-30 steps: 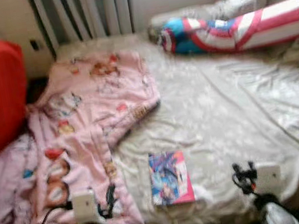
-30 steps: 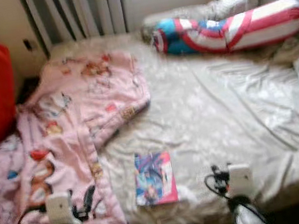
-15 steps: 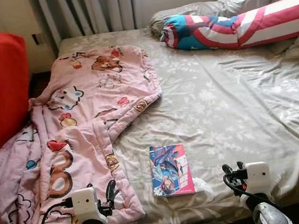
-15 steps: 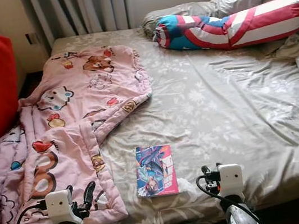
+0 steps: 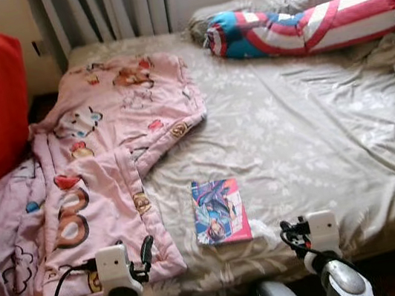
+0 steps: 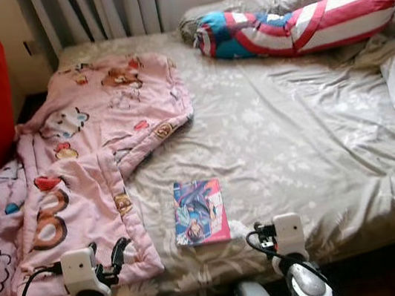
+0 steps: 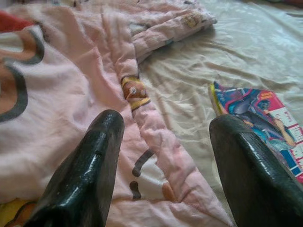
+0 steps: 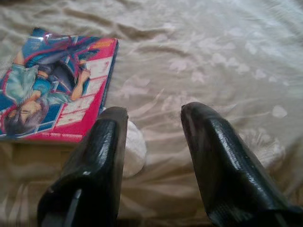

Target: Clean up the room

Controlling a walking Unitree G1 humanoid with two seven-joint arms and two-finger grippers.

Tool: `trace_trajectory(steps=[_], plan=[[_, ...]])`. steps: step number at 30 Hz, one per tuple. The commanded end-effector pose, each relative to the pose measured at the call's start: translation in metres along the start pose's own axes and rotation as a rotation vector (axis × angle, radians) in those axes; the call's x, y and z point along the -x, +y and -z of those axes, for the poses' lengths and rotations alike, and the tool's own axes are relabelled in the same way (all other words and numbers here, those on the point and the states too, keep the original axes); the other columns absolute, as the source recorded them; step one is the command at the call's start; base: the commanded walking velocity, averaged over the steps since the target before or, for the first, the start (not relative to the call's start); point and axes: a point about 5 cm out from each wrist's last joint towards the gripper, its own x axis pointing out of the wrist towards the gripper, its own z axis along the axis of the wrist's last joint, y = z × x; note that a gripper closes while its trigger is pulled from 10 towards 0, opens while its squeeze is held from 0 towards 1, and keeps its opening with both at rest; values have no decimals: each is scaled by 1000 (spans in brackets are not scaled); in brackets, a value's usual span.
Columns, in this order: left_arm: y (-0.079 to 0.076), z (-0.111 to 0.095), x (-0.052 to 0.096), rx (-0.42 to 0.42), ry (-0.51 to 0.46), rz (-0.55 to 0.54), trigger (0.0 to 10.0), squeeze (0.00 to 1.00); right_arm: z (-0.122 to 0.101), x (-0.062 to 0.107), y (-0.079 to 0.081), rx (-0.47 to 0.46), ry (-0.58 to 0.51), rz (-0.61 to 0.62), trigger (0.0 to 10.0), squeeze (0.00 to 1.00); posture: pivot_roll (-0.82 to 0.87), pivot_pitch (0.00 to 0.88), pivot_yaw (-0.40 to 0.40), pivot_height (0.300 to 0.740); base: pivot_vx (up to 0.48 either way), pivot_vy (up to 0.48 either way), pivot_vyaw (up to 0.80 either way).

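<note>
Left tool [image 7: 163,165]: spread apart, holding nothing, over the pink blanket [image 5: 103,170] at the bed's near edge.
Right tool [image 8: 154,156]: spread apart, holding nothing, now closer to the book [image 5: 220,210].
Book: near edge, untouched.
Pillow [image 5: 313,21]: far edge.
Meaning: probably book first.

Left pincer [image 7: 163,165] and right pincer [image 8: 154,151] hang low, fingers parted.
</note>
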Motion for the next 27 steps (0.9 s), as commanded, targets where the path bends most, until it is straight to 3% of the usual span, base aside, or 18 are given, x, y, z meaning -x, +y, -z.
trace_trajectory(steps=[1, 7, 8, 10, 16, 20, 26, 27], plan=[[-3, -3, -4, -9, -5, 17, 10000, 0, 6, 1, -2, 9, 40, 6, 10000, 0, -116, 105, -64, 611, 0, 0, 0], [0, -15, -14, -22, -27, 20, 10000, 0, 4, -12, -5, 87, 161, 12, 10000, 0, -92, 162, -53, 611, 0, 0, 0], [3, -18, -14, -18, -34, 10, 10000, 0, 6, -16, -3, 131, 248, 1, 10000, 0, -94, 179, -48, 611, 0, 0, 0], [2, -19, -13, -18, -36, 10, 10000, 0, 6, -18, -3, 167, 279, -2, 10000, 0, -79, 193, -46, 611, 0, 0, 0], [3, -26, -1, -23, -52, 21, 10000, 0, -9, -26, -7, 135, 239, 20, 10000, 0, -45, 256, -30, 611, 0, 0, 0], [4, -36, -5, -27, -62, 28, 10000, 0, -23, -33, -6, 91, 189, 11, 10000, 0, -29, 289, -18, 611, 0, 0, 0], [0, -53, -7, -22, -90, 49, 10000, 0, -31, -38, -5, 135, 200, 15, 10000, 0, -1, 343, 3, 611, 0, 0, 0], [-1, -56, -6, -22, -90, 52, 10000, 0, -35, -40, -6, 131, 202, 19, 10000, 588, 6, 353, 9, 611, 0, 0, 0]])
